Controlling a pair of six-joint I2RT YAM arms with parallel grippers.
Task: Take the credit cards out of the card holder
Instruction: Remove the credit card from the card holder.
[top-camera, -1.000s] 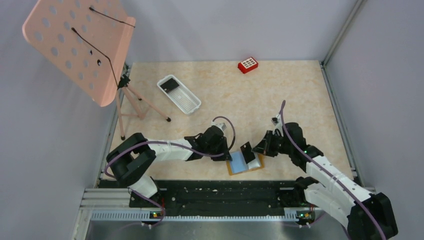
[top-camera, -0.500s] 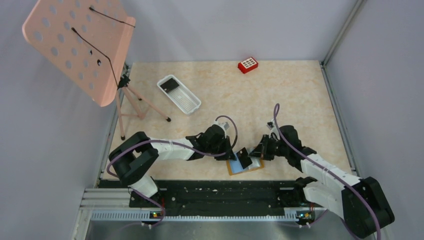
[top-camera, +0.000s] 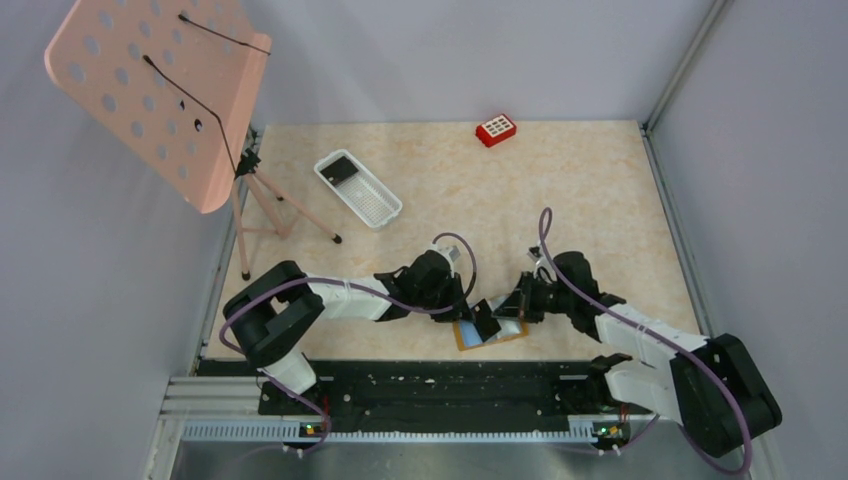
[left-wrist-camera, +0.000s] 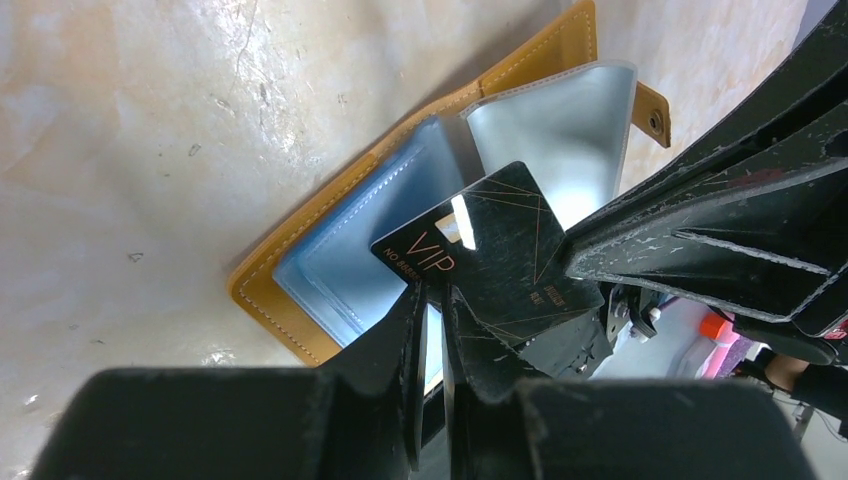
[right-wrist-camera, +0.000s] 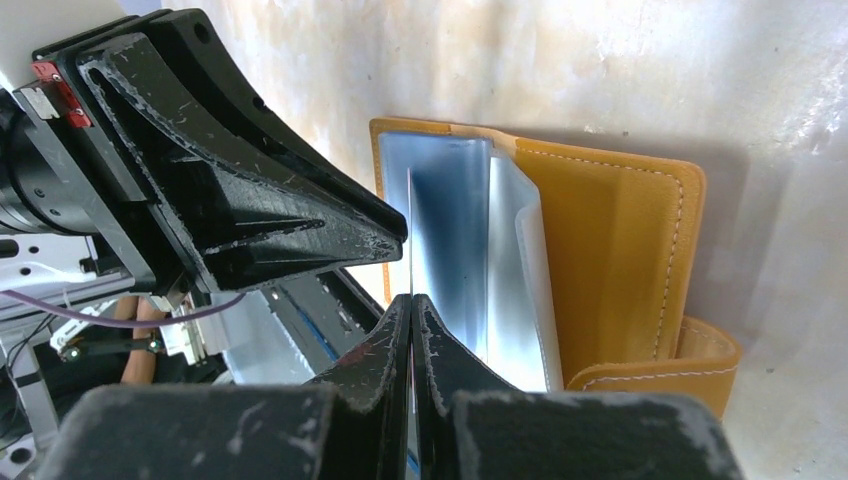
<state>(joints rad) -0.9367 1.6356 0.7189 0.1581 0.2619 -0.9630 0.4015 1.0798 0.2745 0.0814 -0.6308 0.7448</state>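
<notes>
The tan card holder (top-camera: 468, 338) lies open near the table's front edge, its light blue and clear sleeves fanned up (left-wrist-camera: 340, 250) (right-wrist-camera: 600, 260). My right gripper (top-camera: 505, 310) (right-wrist-camera: 411, 298) is shut on a black credit card (top-camera: 487, 320) marked VIP (left-wrist-camera: 490, 260) and holds it tilted just above the holder's left page. The card is edge-on in the right wrist view (right-wrist-camera: 410, 230). My left gripper (top-camera: 462, 303) (left-wrist-camera: 430, 290) is shut but for a thin slit, with nothing in it. Its tips sit at the card's lower edge over the holder's left side.
A white mesh tray (top-camera: 372, 203) at the back left holds another dark card (top-camera: 342, 168). A pink perforated stand (top-camera: 150, 90) on a tripod (top-camera: 270, 205) is at the far left. A small red box (top-camera: 496, 129) sits at the back.
My right gripper has carried the black card left and down, from above the holder's right side to close against my left gripper. The left gripper has barely moved.
</notes>
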